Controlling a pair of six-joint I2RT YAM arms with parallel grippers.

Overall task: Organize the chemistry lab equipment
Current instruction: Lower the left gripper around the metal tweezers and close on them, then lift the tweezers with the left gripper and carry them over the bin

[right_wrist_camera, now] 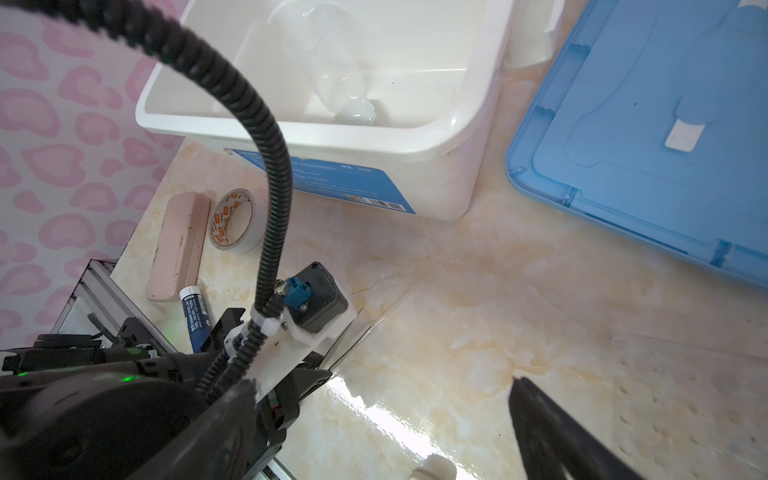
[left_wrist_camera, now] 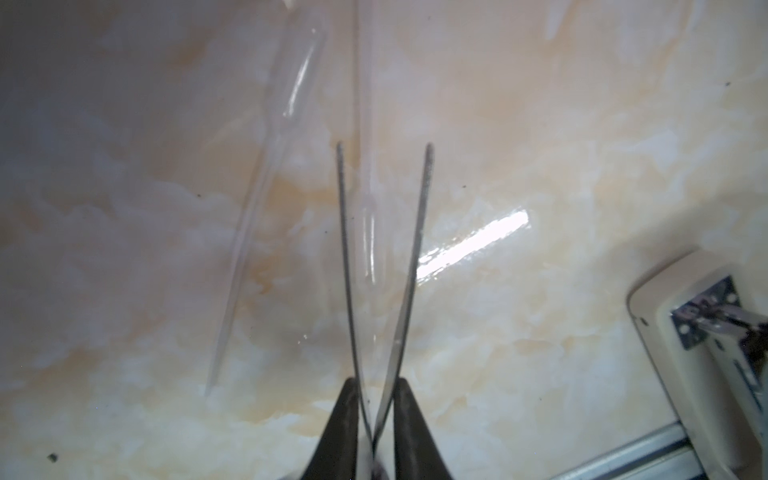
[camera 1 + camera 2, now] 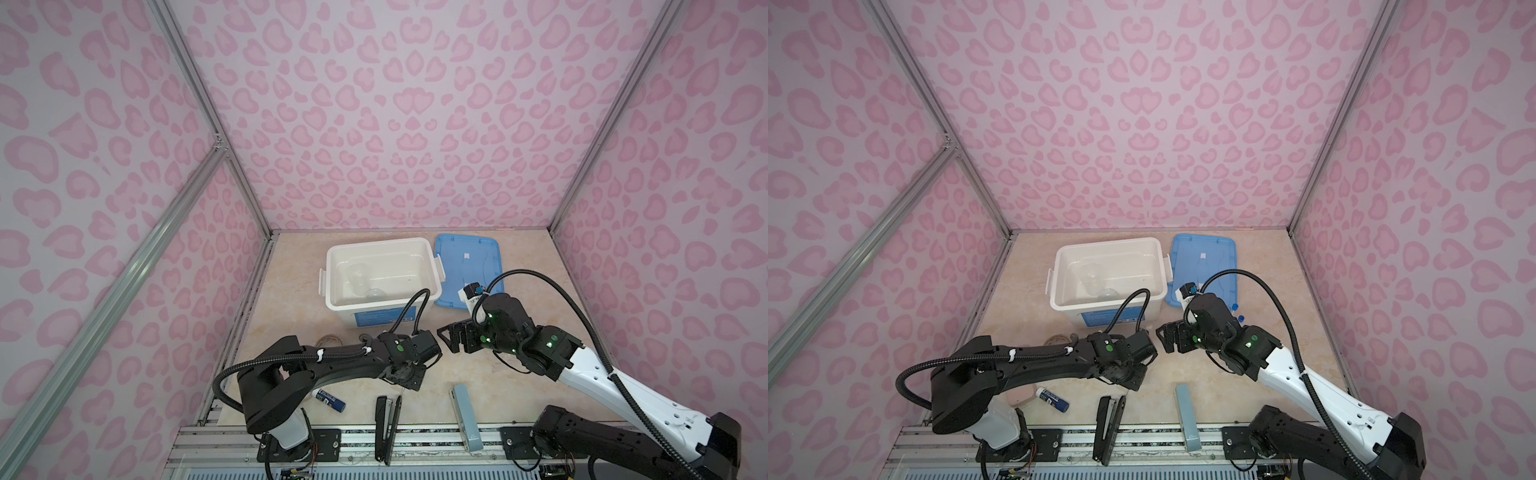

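Left claw (image 2: 376,384) clamps one tweezers (image 2: 344,249), tips straddling one clear dropper (image 2: 368,187); another dropper (image 2: 291,95) lies beside; right claw (image 3: 446,338) stands open, empty.

You've got a clear beaker (image 1: 320,54) tipped on its side in the white bin (image 1: 449,183) toward 11 o'clock, with a round clear piece (image 1: 356,114) just beside it. A thin clear dropper (image 2: 266,199) lies flat on the worktop (image 2: 540,166), and a second clear dropper (image 2: 368,187) runs nearly parallel beside it. Two blue tube caps (image 3: 1235,306) show at 3 o'clock.
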